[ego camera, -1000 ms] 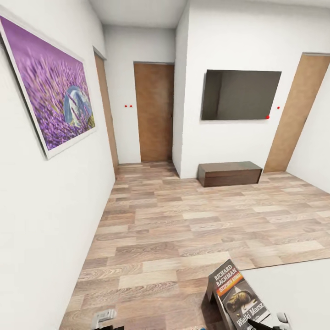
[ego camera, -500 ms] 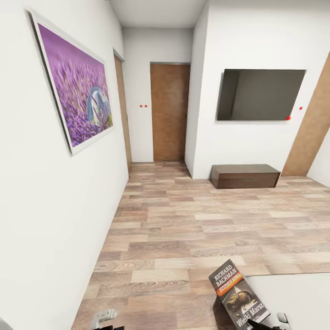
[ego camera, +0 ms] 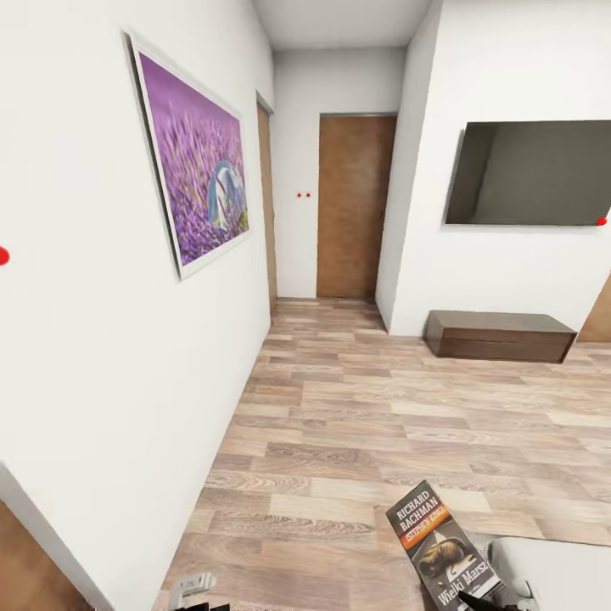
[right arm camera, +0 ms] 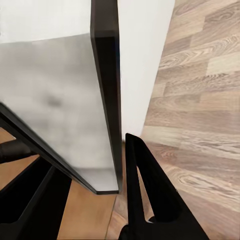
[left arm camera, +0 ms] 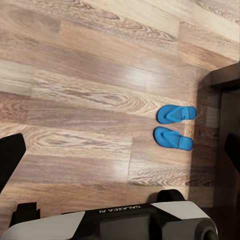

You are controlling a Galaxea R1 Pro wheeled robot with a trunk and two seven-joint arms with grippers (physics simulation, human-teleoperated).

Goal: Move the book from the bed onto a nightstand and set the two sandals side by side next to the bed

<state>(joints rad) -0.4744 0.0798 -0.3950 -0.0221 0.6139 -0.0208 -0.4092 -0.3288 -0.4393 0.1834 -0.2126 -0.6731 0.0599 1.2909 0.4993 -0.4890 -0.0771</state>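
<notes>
Change since a second ago: camera has swung left — the lavender picture (ego camera: 200,161), the door (ego camera: 355,205) and the TV (ego camera: 533,172) all sit further right in the head view, and more of the near white wall shows; the book keeps its place low at the right, so it has travelled with the arm.

Right gripper (ego camera: 492,604): clamped on the book (ego camera: 440,543) at its lower end, at the bottom edge of the head view; in the right wrist view the dark fingers (right arm camera: 150,200) press either side of the book's thin edge (right arm camera: 106,95).

Book: held tilted up off the floor, cover toward the camera — white "RICHARD BACHMAN" lettering, an orange band, a pale picture below it.

Left gripper (ego camera: 193,587): only its pale tip shows at the bottom of the head view; whether it is open or closed I cannot tell.

Sandals (left arm camera: 175,126): two bright blue flip-flops seen in the left wrist view, lying on the plank floor close together, roughly parallel, not touching, just beside a dark wooden edge (left arm camera: 227,77).

Bed (ego camera: 560,564): a pale mattress corner at the lower right of the head view, just beside the book.

Room beyond: wood-plank floor (ego camera: 399,433), a low dark brown cabinet (ego camera: 499,335) against the wall under the TV, the brown door at the end of the short passage.
</notes>
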